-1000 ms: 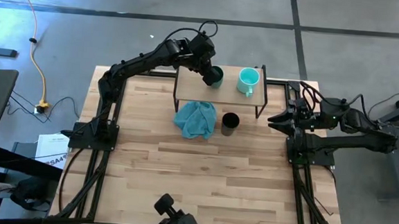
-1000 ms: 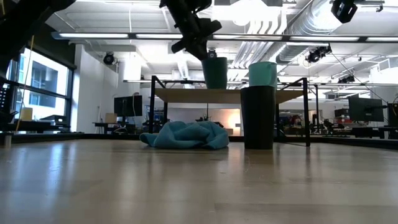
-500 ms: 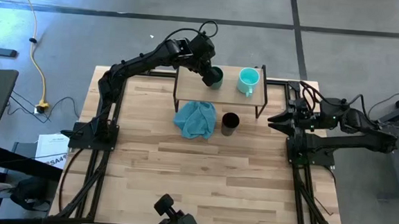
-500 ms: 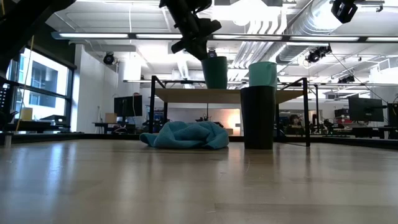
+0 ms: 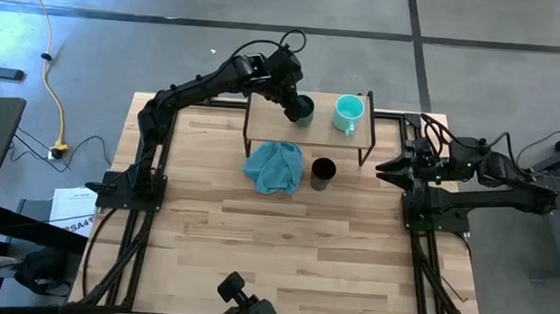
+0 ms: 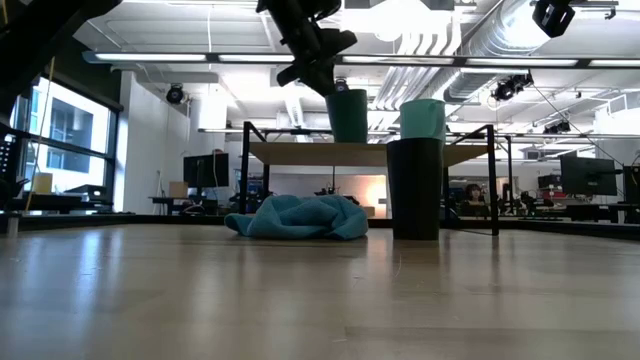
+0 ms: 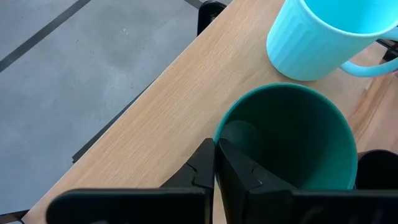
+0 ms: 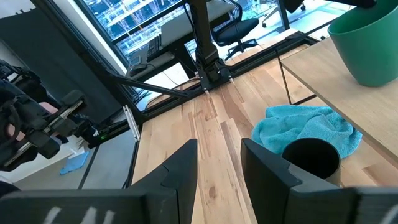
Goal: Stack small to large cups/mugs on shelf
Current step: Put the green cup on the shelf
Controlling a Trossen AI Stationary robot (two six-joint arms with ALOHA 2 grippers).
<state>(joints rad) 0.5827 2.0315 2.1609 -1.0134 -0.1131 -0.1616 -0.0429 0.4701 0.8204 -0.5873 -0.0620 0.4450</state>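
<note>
Two cups stand on the shelf (image 5: 263, 109): the dark teal-green cup (image 5: 303, 108), its rim pinched by the left gripper (image 5: 298, 107), and the light turquoise mug (image 5: 348, 112) just beside it. Below, the black cup (image 5: 323, 171) sits near the cloth (image 5: 273, 167). Parked at the table's edge, the right gripper (image 5: 382, 169) looks slightly parted (hard to judge).

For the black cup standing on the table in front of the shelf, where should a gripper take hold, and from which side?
Grip the black cup across its rim or upper wall, coming straight down from above. It stands upright, mouth open, with no handle visible. The crumpled blue-teal cloth lies close on one side and the small wooden-topped shelf stands just behind, so a level approach looks crowded. The idle right gripper is probably nearer.
</note>
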